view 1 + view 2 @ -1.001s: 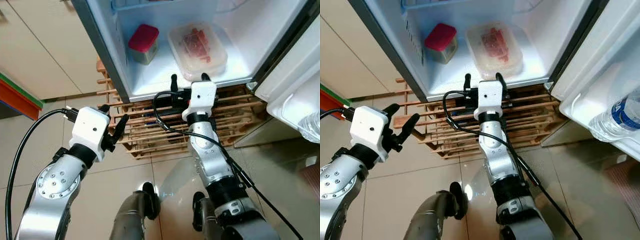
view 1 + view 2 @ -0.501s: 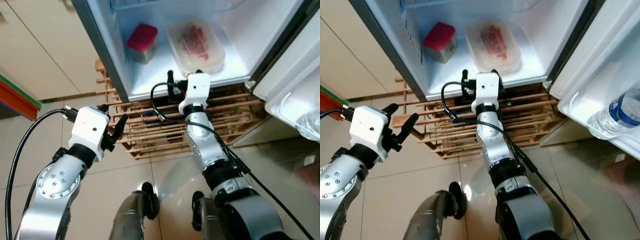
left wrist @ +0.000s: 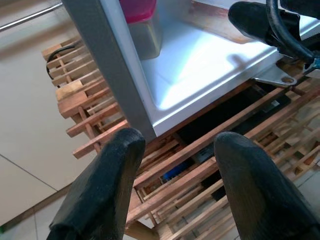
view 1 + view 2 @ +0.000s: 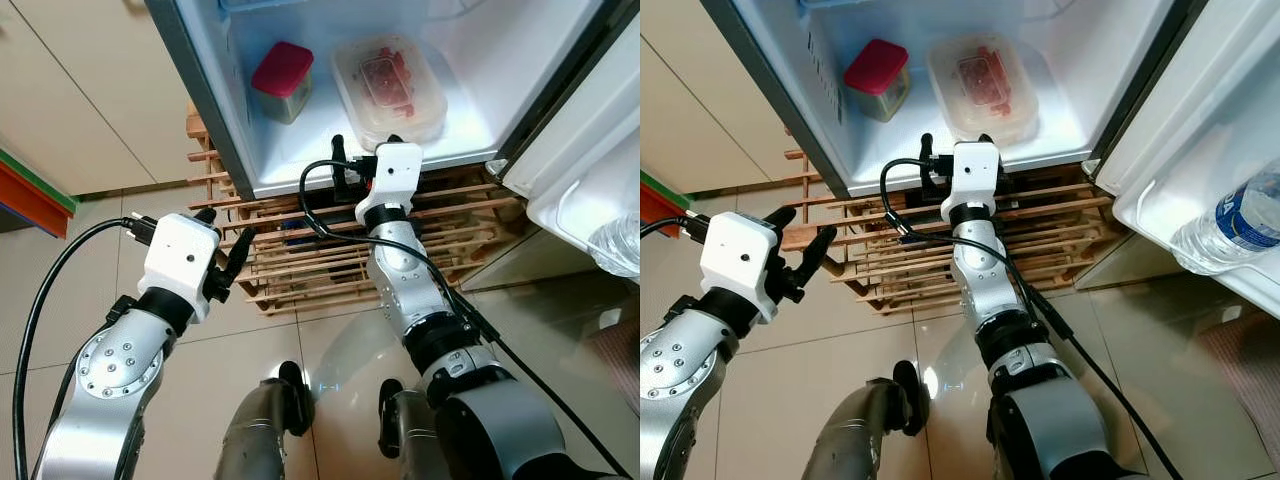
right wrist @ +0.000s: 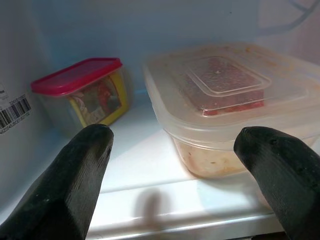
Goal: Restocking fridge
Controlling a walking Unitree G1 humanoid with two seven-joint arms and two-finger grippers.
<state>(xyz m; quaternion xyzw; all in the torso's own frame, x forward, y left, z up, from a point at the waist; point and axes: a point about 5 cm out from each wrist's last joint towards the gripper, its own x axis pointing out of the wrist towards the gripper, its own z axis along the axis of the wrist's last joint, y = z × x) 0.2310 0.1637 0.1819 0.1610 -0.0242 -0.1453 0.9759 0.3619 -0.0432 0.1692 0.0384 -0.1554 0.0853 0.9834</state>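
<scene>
Translucent lidded tub [image 5: 227, 107], red-lidded jar [image 5: 82, 97].

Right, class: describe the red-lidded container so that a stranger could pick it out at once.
Look at the open white fridge's bottom shelf. Two containers sit there; the small square container with a red lid stands nearest the fridge's left wall. Its neighbour, the wide clear plastic tub, is flatter with a see-through lid.

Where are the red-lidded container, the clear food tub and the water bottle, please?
red-lidded container [image 4: 282, 69], left eye view, on its red lid.
clear food tub [image 5: 226, 82], right wrist view, on its lid.
water bottle [image 4: 1237, 220], right eye view, on its label.
</scene>
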